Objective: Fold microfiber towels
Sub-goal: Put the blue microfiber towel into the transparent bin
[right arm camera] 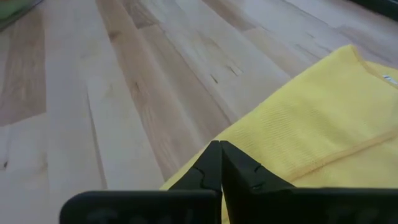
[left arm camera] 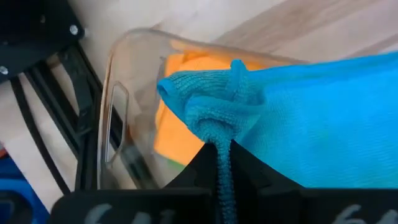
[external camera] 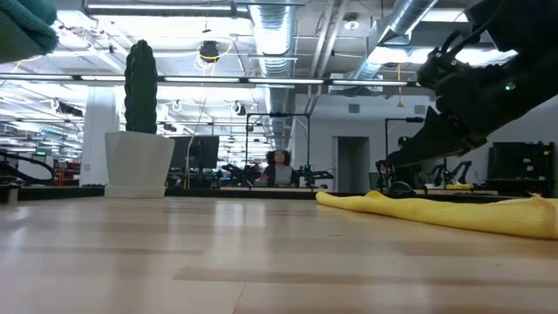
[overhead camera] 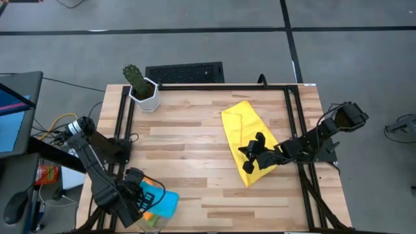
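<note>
Over on the left, the left pincer (overhead camera: 140,195) sits at the near left corner of the worktop (overhead camera: 188,143), clamped tight on a bunched fold of the light blue towel (left arm camera: 311,118). That cloth drapes out from the fingers over a clear plastic bin (left arm camera: 118,124) at the worktop's edge. Inside the bin an orange towel (left arm camera: 180,124) lies flat, with a sliver of green showing beneath it; what that green is I can't say for certain.

Further back, near the far left corner, a green cactus (overhead camera: 134,77) stands upright in its white pot (overhead camera: 146,96), well apart from the cloths.

Moving right across the bare wood, the yellow towel (overhead camera: 244,133) lies folded in a long strip running from the far side toward the near side, flat on the worktop. From table height it shows as a low rumpled ridge.

And on the right, the right pincer (overhead camera: 250,153) hovers above the near part of that yellow strip, over its left edge, fingers pressed together. From its wrist camera the two tips meet right above the cloth's edge.
</note>
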